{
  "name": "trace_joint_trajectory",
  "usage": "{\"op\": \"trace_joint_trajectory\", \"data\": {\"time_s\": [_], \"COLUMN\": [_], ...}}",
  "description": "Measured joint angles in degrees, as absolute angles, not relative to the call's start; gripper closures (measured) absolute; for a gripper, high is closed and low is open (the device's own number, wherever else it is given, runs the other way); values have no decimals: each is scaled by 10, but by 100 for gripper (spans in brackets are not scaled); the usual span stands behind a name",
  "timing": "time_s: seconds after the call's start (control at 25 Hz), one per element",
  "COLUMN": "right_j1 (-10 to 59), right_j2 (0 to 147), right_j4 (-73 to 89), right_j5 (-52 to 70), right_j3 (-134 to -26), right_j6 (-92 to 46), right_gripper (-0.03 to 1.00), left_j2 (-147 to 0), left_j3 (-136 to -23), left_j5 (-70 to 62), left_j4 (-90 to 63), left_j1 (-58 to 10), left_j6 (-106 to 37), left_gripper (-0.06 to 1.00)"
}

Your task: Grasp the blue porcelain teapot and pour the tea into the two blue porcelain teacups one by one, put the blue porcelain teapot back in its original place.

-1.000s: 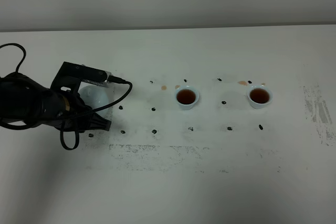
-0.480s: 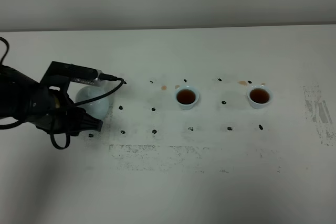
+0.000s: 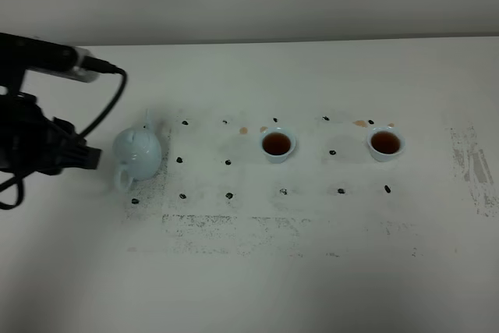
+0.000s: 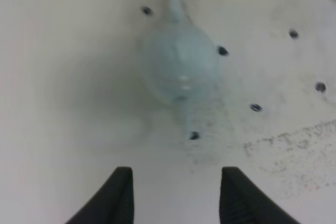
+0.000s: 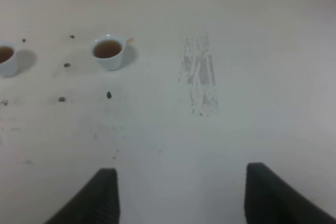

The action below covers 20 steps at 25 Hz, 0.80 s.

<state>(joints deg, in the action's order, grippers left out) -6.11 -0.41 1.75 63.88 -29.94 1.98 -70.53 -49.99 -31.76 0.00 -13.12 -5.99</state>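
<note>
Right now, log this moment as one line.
teapot: on table, free | cups: both filled | left claw: open, clear of teapot

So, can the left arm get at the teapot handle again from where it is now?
Probably yes. The left gripper is open and empty, its fingers pointed at the teapot, with only bare table between. The loop handle stands free of both cups.

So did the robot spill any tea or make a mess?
A little. There are small brownish tea spots on the table, one beside the near cup at and one beside the far cup at. Both cups stand upright and hold tea, and the teapot stands upright too.
</note>
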Motion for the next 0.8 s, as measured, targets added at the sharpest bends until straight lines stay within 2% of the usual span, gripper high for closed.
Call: {"op": "trace_joint_trajectory", "data": {"time_s": [0.28,0.56,0.8], "right_j1": [-61,-61,-61], "right_j2": [-4,-4,-4], "right_j4": [17,17,17], "right_j5": [639,639,639], "right_j3": [-299,-299,-299], "right_j6": [20,20,20], "right_gripper": [43,43,43], "left_j2": [-526,-334,-207], "left_j3": [-496,-396,-372], "left_j5": [-438,-507,-596], "left_j4": [22,38,-25], "left_j1": [2,132,147], "left_j6": [-59,-63,-67], "left_gripper": [54,54,54]}}
